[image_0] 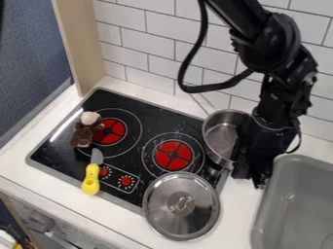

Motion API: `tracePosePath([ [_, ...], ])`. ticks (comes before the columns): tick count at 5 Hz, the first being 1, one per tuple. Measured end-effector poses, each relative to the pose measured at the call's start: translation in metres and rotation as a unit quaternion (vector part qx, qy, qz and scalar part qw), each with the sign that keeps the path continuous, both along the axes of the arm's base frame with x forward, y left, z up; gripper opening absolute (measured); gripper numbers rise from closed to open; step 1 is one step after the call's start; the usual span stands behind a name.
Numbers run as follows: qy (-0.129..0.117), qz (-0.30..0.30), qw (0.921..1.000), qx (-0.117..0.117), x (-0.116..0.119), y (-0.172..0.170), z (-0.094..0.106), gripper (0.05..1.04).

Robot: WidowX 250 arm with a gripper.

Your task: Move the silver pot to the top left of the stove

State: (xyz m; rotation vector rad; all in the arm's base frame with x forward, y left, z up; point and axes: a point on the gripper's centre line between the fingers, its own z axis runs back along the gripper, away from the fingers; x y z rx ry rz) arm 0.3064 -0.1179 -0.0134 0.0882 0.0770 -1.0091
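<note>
Down on the near left side of the gripper, a round silver metal lid with a loop on top (181, 205) is lying partly on the stove and partly on the counter. It is leaving the pot's top uncovered, so the gripper may be getting an easier way to the rim. On the near right, a grey plastic sink (305, 163) is showing its smooth inside.

Farther left, a toy knife with a fat yellow handle (91, 179) is resting across the front edge of the flat black stove with red rings (153, 121). It is lying low, so it is probably not blocking the way.

Right by the black two-finger gripper (250, 180), just on its far left side, the round, deep silver metal pot (222, 138) is sitting at the right edge of the stove. The pot is showing bare metal inside, but the arm is hiding some of it. The gripper is hanging down at the pot's right side, maybe for taking the rim. I cannot tell whether it is pinching the pot or only being beside it.

Far over to the gripper's left, a small brown toy with a pale round top (86, 130) is sitting by the left ring. It is taking up room near the pot's goal, so the pot could be bumping it on landing.
</note>
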Motion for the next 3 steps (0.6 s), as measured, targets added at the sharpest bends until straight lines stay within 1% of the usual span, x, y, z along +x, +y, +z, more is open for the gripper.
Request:
tracePosePath([
  [1, -0.003, 0.002, 1.0, 0.002, -0.001, 0.0, 0.0, 0.091],
  [2, -0.011, 0.012, 0.9999, 0.007, -0.006, 0.004, 0.005, 0.091],
  [3, -0.03, 0.031, 0.999, -0.012, -0.015, 0.008, 0.027, 0.084],
])
